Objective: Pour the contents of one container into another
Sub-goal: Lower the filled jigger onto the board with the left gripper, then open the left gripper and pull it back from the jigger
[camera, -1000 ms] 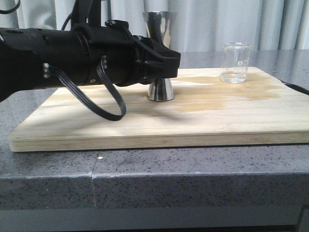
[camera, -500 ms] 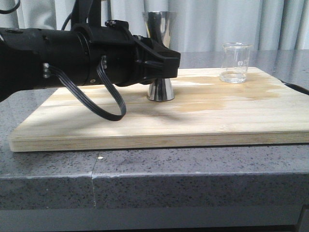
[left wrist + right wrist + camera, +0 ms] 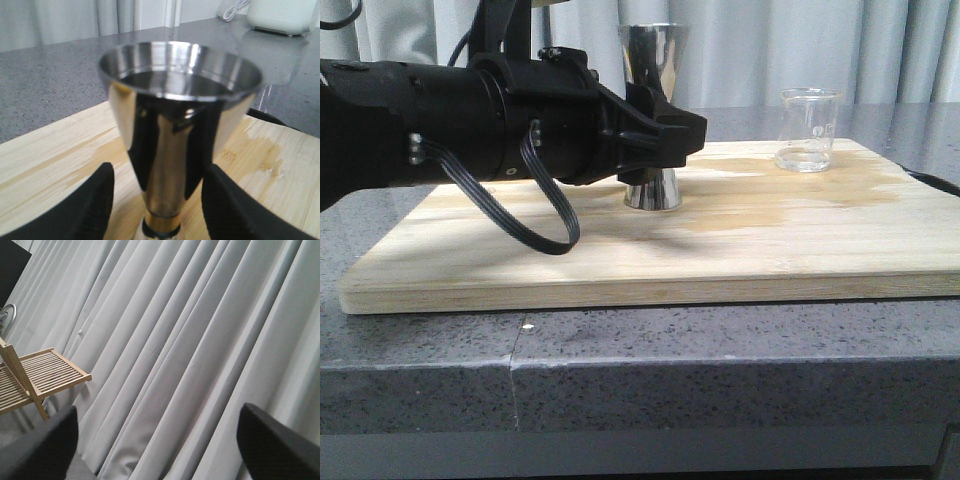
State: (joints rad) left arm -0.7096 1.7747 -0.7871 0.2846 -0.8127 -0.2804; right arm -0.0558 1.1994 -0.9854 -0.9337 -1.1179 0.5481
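Our left gripper point(image 3: 157, 200) has its two dark fingers point(image 3: 95, 200) apart, one on each side of the lower stem of the jigger point(image 3: 175, 130); in the left wrist view we see a gap on both sides, so we judge it is not clamped. In the front view the left gripper point(image 3: 670, 135) reaches in from nine o'clock and crosses the waist of the jigger point(image 3: 653, 60), whose long axis stands upright on the wooden board point(image 3: 620, 260). The beaker point(image 3: 807, 130) stands well apart at three o'clock, near the board's far right corner, with bare board between. Our right gripper point(image 3: 160, 450) also has its fingers apart, faces only curtain point(image 3: 175, 340), and holds nothing. The left arm is nearer the jigger.
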